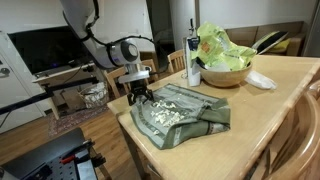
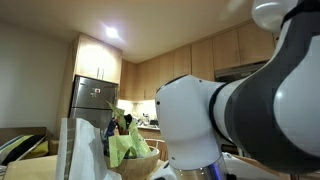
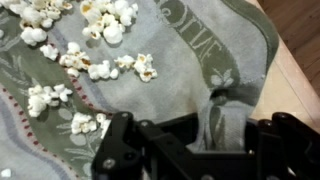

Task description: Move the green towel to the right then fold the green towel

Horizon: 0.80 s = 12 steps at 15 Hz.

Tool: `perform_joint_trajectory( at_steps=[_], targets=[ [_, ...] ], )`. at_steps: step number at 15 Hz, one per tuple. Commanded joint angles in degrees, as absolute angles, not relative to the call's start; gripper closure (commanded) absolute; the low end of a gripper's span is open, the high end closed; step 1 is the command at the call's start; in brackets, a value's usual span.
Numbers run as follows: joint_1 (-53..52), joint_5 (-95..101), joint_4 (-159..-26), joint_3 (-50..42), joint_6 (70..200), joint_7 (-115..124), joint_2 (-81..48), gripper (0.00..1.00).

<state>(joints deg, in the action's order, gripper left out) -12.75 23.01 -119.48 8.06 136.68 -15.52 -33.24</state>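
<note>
Lying rumpled on the wooden table (image 1: 285, 95), the green towel (image 1: 190, 112) stretches with its long axis roughly along the table's near edge. In an exterior view it runs from the corner under the arm out toward the middle of the tabletop, with its far end short of the wooden bowl (image 1: 226, 76). The bowl holds a crumpled light-green heap. The wrist view shows the cloth (image 3: 170, 70) spread slantwise, its dark green border curving along the upper right. Pieces of popcorn (image 3: 100, 70) are scattered over its paler panel, in the upper left of that view. The gripper (image 1: 139, 97) stands over the towel's end nearest the table corner, pointing down at it. In the wrist view the gripper (image 3: 222, 128) has its jaws drawn fully together on a raised pinch of the cloth by the border, and the fabric bunches up into a small ridge between the black fingers (image 3: 250, 135). The rest of the towel lies partly folded over and bunched up on the table, spreading away from the grip toward the bowl. A tall pale roll of paper towels (image 1: 193, 62) stands just beside the bowl, well apart from the gripper.
</note>
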Motion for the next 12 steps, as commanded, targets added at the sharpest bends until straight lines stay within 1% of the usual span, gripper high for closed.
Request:
perform_joint_trajectory(
  at_steps=[1,11,12],
  targets=[
    [-11.54,21.97,-118.68,7.80,137.01,-15.82,-33.32,1.00],
    [-5.43,16.04,-117.60,6.97,141.60,-15.51,-34.86,1.00],
    [-5.32,15.98,-117.66,6.58,142.18,-15.18,-34.96,0.75]
  ],
)
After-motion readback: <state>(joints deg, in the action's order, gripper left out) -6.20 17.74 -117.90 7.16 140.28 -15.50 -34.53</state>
